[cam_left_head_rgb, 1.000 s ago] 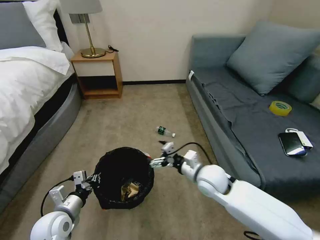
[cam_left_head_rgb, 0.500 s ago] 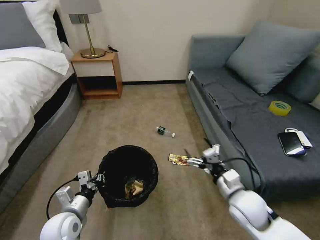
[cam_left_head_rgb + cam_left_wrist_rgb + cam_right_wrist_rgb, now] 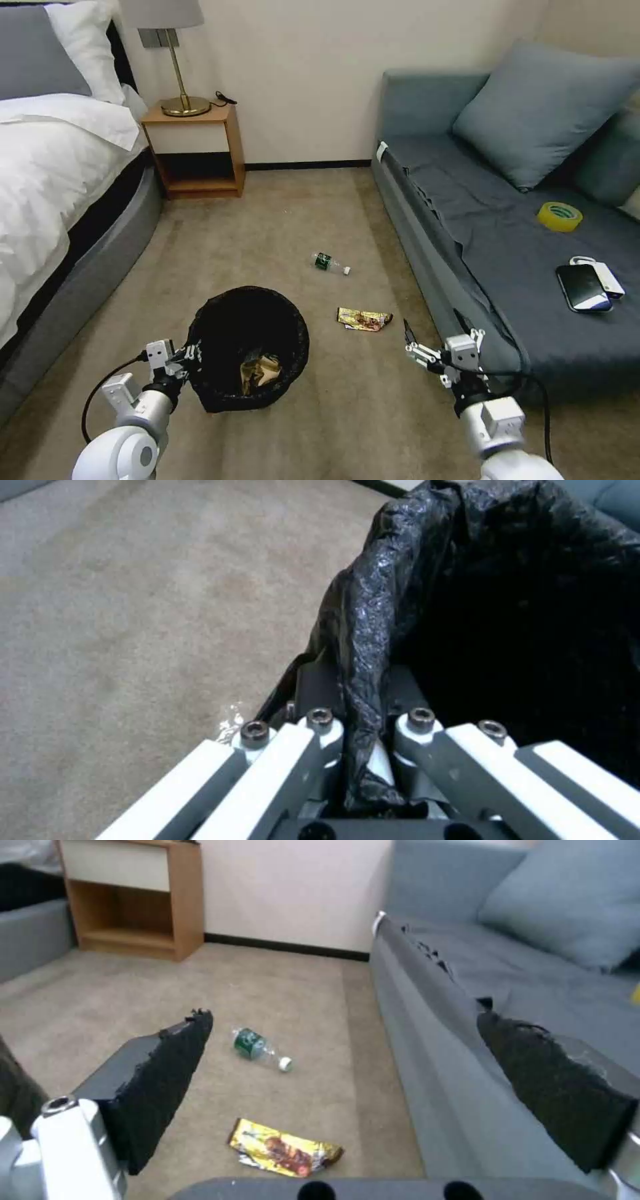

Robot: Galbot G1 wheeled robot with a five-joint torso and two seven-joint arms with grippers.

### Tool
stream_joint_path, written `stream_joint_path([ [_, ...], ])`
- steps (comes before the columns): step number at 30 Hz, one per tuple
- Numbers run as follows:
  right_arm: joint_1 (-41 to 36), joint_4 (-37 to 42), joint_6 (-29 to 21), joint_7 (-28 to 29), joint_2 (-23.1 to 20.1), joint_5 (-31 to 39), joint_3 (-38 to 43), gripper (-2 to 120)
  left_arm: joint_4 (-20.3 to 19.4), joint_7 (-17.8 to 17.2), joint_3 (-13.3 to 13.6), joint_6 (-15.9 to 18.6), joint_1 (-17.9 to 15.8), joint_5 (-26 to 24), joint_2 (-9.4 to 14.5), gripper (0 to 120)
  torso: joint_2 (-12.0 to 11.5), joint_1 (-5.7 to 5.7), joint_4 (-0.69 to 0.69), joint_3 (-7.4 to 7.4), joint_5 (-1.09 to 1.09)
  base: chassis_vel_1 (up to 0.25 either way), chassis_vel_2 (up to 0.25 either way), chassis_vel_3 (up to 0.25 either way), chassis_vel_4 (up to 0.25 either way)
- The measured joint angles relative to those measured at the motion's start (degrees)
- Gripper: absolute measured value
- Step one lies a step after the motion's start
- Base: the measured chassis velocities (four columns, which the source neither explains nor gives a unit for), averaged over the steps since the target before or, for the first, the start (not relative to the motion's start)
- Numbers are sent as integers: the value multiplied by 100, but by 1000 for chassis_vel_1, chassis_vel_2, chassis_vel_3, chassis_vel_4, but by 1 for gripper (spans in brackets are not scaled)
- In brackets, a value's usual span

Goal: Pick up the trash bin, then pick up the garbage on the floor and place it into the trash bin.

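Carpet (image 3: 267, 220): wrapper (image 3: 283, 1153), bottle (image 3: 260, 1048).

A black crinkly bag lines the trash bin (image 3: 248, 347) at lower centre of the frame, on beige carpet (image 3: 267, 220). Right of it lies a shiny gold-brown wrapper (image 3: 363, 319); above, a clear bottle (image 3: 330, 262) with green label and white cap. A yellow tape roll (image 3: 560, 216) sits on the blue-grey sofa (image 3: 507, 267).

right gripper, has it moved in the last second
Yes. The right gripper went from the trash bin rim toward the sofa, past the gold wrapper.
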Motion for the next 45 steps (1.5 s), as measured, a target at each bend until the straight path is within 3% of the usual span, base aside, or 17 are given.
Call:
stream_joint_path([
  [12, -155, 16, 360, -153, 169, -94, -116, 100, -135, -40, -95, 14, 61, -43, -20, 4, 0, 0, 1, 0, 1, 0, 0, 0, 0],
  [45, 0, -183, 407, -430, 95, -71, -233, 100, -19, -84, -190, -45, 13, -100, -20, 4, 0, 0, 1, 0, 1, -3, 3, 4, -3],
])
